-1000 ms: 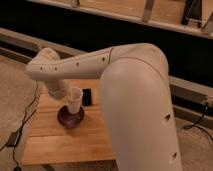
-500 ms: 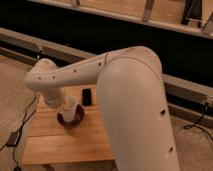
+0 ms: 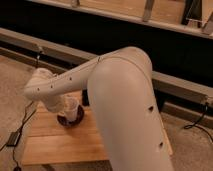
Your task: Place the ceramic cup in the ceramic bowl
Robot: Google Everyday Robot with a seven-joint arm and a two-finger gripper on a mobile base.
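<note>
The white ceramic cup [image 3: 73,108] stands upright over the dark maroon ceramic bowl [image 3: 70,120], its base down inside the bowl's rim. The bowl sits on the left part of a wooden table [image 3: 60,145]. My gripper [image 3: 61,104] is right beside the cup on its left, at the end of the white arm [image 3: 75,82], and is mostly covered by the wrist. I cannot tell whether it still holds the cup.
My large white arm link [image 3: 125,110] fills the middle and right of the view and hides the table's right side. A black cable with a small box [image 3: 12,139] lies on the floor to the left. A metal rail [image 3: 180,85] and a dark wall run behind.
The arm has swung left and lower. The cup has come down from above the bowl into it, and the black rectangular object is now partly hidden by the arm.
</note>
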